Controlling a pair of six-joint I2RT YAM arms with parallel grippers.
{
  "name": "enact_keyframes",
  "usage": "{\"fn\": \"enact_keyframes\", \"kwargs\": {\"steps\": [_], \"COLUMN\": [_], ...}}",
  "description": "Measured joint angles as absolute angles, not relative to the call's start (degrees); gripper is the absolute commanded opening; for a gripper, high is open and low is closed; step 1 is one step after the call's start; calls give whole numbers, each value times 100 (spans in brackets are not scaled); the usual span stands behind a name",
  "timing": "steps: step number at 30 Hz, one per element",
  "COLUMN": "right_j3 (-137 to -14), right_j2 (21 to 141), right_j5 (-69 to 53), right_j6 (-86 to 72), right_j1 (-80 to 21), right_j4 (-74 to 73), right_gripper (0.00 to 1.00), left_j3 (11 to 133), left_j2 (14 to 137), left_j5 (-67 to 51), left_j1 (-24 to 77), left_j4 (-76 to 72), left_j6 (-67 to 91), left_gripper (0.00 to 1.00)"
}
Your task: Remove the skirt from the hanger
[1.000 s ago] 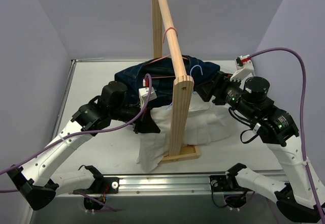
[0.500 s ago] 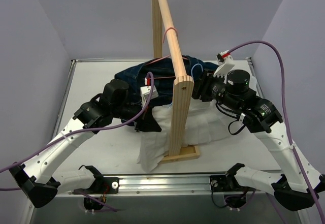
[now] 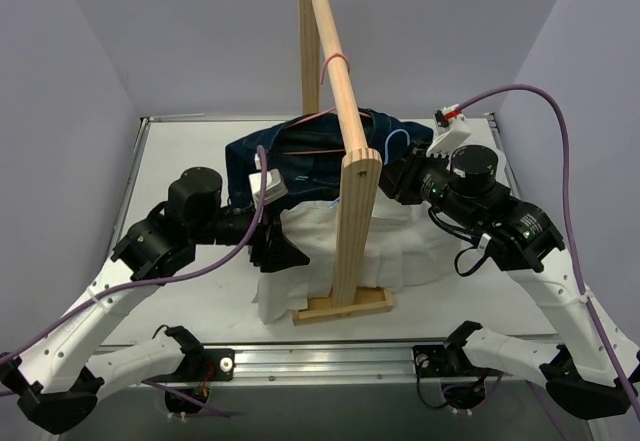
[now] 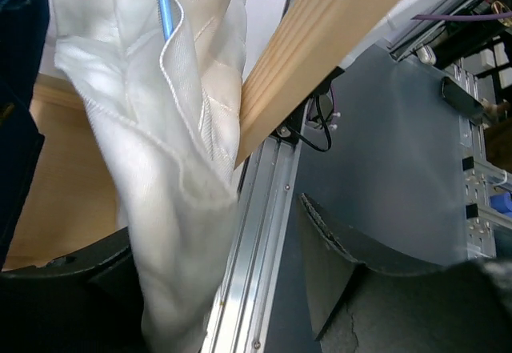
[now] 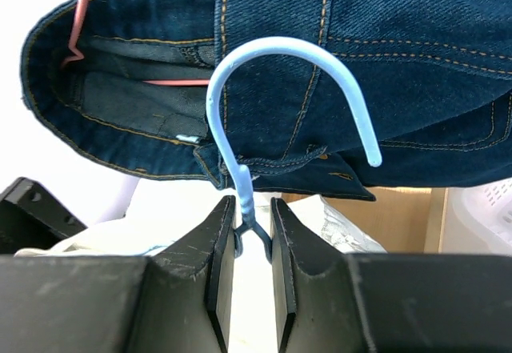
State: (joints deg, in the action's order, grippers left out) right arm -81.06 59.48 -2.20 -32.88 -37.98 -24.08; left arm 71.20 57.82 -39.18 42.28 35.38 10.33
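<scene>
Since a second ago the left gripper (image 3: 282,252) has pulled back toward the near left and its jaws have parted. The right gripper (image 5: 253,217) has moved in to the hook, and the base of the pale wooden rail stand (image 3: 340,306) now shows a little more at its left end.

The left jaws stand wide apart. The thin white fabric skirt (image 4: 160,129) hangs loosely between them, lying against the left finger and not pinched. The right fingers are closed on the twisted neck of the light-blue wire hanger (image 5: 288,42), whose hook curves up just above them.

Behind that hook lies a dark blue denim garment (image 5: 400,65) with orange stitching. A thin red wire hanger (image 5: 80,17) sits in its waistband, and so does a small white tag (image 5: 188,138), too small to read.

Only the right wrist view shows this grip; from overhead the stand's post partly hides it. The left wrist view shows a blue wire running inside the skirt's top edge. The overhead view alone shows the skirt spread on the white table (image 3: 180,161) around the post, between both grippers.
</scene>
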Motion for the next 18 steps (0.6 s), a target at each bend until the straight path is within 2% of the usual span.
{"fn": "enact_keyframes", "kwargs": {"steps": [18], "right_j3": [-8023], "right_j2": [5885], "right_j5": [-172], "right_j6": [-3323], "right_j1": [-3798], "right_j4": [-2475], "right_gripper": [0], "left_j3": [6573], "left_j2": [4956], "left_j5": [-2663], "left_j1": [4191], "left_j4": [2703], "left_j6": [1756], "left_gripper": [67]}}
